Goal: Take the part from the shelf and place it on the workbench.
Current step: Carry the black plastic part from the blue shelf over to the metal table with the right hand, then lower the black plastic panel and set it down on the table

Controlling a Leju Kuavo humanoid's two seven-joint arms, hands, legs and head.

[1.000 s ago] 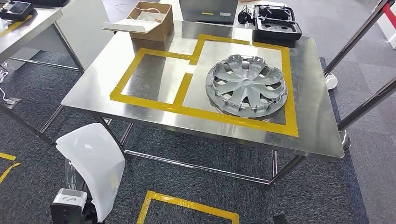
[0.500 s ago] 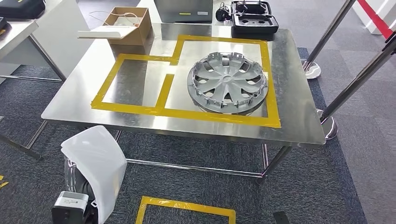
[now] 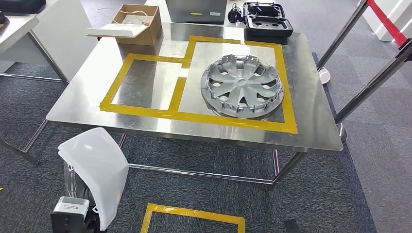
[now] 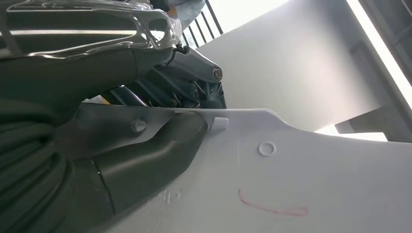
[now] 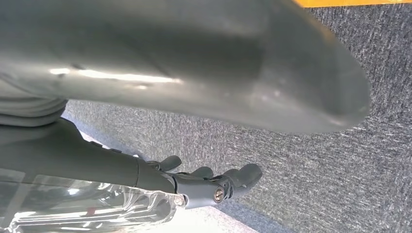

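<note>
Head view, L to R: the robot's left hand [image 3: 80,213] sits low at the frame's lower left, mostly hidden behind the white part [image 3: 97,170] it carries, a curved plastic panel held above the grey carpet, short of the surface [image 3: 316,131]. In the left wrist view the thumb [image 4: 160,145] lies flat on the panel's white face, which bears a red pen mark [image 4: 272,209], with the darker fingers on the other side of its edge: the hand is clamped on the part.

On the carpet by the robot's feet, a yellow tape rectangle [image 3: 194,213]. The steel surface ahead carries 2 adjoining yellow tape frames [image 3: 141,108]; a silver wheel cover [image 3: 242,85] lies inside the larger, right 1. At the far left corner, an open cardboard box [image 3: 138,22]; at the far right, a black foam case [image 3: 268,22]. Barrier poles [image 3: 369,87] stand to the right.

Right wrist view: the right hand [image 5: 209,182] hangs over carpet, holding nothing, fingers [image 5: 245,174] loosely apart.
</note>
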